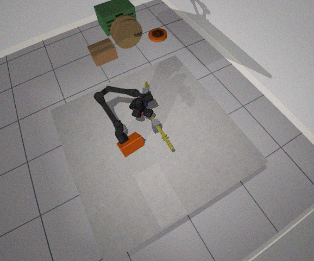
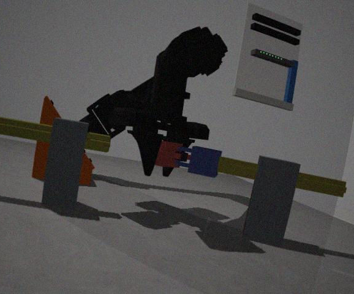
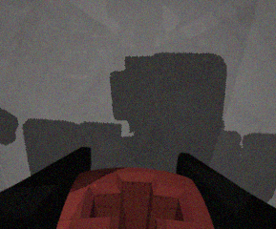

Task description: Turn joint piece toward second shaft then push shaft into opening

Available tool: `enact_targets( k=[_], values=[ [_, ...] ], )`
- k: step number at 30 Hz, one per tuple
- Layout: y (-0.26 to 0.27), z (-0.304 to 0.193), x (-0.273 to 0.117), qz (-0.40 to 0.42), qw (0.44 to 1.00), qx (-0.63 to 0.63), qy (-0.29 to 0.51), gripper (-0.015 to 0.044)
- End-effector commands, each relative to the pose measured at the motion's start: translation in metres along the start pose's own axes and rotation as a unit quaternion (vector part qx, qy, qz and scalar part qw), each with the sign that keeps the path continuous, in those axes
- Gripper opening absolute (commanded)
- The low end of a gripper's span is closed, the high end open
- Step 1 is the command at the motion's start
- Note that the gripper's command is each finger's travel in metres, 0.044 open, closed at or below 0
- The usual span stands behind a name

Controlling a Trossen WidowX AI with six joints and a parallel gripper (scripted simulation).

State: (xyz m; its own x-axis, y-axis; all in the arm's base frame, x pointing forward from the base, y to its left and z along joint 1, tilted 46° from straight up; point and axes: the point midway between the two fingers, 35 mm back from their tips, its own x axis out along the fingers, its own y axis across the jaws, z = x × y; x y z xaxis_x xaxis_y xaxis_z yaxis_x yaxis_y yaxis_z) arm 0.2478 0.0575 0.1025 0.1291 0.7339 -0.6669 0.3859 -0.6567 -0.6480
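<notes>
My gripper [image 1: 143, 112] [image 2: 157, 172] [image 3: 134, 159] is shut on the red joint piece [image 2: 168, 154] [image 3: 137, 188], one black finger on each side of it; its recessed face shows in the wrist view. The red piece is hinged to a blue piece [image 1: 145, 104] [image 2: 204, 161] on the end of the first yellow shaft [image 1: 145, 84] [image 2: 237, 166], held in a grey block [image 2: 272, 196]. The second yellow shaft [image 1: 169, 144] [image 2: 22, 128] runs through the other grey block [image 1: 155, 123] [image 2: 65, 158]. Its near end stands apart from the red piece. The exact direction of the opening is hard to tell.
The orange arm base [image 1: 131, 144] [image 2: 87, 172] stands beside the second shaft's block. The black arm arches over to the joint. A brown box [image 1: 104, 53], a round brown object [image 1: 126, 32], a green crate [image 1: 114, 13] and an orange ring [image 1: 151, 36] stand far off.
</notes>
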Motion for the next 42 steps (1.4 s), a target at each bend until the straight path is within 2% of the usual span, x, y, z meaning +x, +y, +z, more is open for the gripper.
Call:
enact_targets(
  k=[1, 21, 42],
  values=[
    [0.004, 0.0, 0.0, -0.003, 0.999, -0.043, -0.003, 0.0],
    [0.021, -0.005, -0.001, -0.012, 0.975, -0.22, -0.012, 0.0],
    [0.035, -0.015, -0.002, -0.017, 0.919, -0.394, -0.022, 0.0]
  ],
)
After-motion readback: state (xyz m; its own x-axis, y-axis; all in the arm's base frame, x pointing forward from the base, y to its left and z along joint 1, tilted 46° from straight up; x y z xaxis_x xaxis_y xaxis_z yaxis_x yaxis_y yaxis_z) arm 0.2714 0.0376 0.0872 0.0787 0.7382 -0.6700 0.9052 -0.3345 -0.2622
